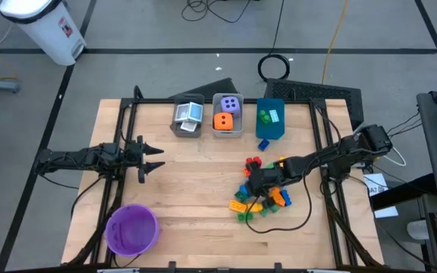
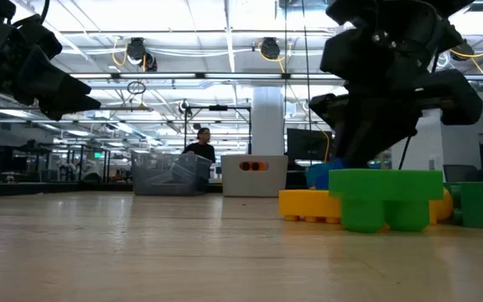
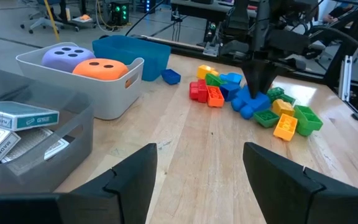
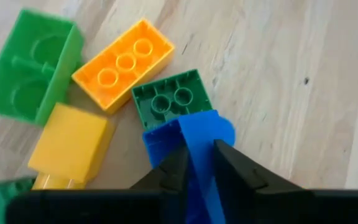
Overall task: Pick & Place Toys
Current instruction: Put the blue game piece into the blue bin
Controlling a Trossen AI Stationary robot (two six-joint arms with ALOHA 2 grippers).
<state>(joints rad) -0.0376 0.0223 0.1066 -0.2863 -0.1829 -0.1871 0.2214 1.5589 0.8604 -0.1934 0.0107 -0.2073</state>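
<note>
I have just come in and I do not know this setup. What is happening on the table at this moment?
The robot is sorting toys into bins. The right gripper is down in the pile of bricks on the table's right side, its fingers pinching a blue brick. The left gripper waits open over the left side, holding nothing. The purple die and orange die already sit in the white bin, and cards lie in the grey bin.
</note>
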